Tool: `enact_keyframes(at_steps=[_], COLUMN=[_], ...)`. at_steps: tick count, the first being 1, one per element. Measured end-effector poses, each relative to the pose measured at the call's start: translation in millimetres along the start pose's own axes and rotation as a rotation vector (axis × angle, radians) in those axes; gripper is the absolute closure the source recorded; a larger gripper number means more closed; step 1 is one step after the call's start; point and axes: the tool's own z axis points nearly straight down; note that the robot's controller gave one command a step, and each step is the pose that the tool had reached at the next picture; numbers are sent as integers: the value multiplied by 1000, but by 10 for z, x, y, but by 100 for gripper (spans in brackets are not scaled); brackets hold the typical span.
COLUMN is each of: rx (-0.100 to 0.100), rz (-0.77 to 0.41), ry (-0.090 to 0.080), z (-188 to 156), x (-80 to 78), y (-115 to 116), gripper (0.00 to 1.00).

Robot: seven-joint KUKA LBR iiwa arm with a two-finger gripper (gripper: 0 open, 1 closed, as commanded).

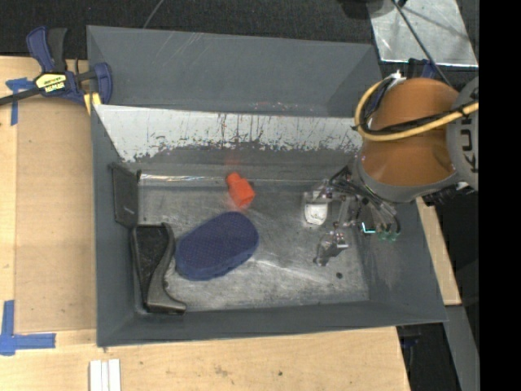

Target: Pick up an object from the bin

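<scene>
My gripper (332, 228) hangs low over the right part of the bin floor, under the arm's orange cover. Nothing shows in its grasp. A dark blue oval pad (216, 245) lies flat on the floor to its left, well apart from it. A small orange block (239, 188) sits near the back wall, up and to the left of the gripper and just behind the blue pad.
A black angled piece (155, 269) lies along the left wall, with a flat black slab (124, 192) behind it. The arm and its yellow cables fill the bin's right rear corner.
</scene>
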Motion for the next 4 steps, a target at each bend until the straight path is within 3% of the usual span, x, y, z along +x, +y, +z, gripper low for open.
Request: enact_keyframes(at_steps=[1, 2, 3, 4], rx=[-3, 3, 1, 0], rz=[-119, -235, -233, -229], ry=[-3, -10, -20, -16], z=[611, 985, 964, -310], x=[-276, -311, -338, -95], y=[893, 1252, 1254, 1463], gripper=[0, 0, 100, 100])
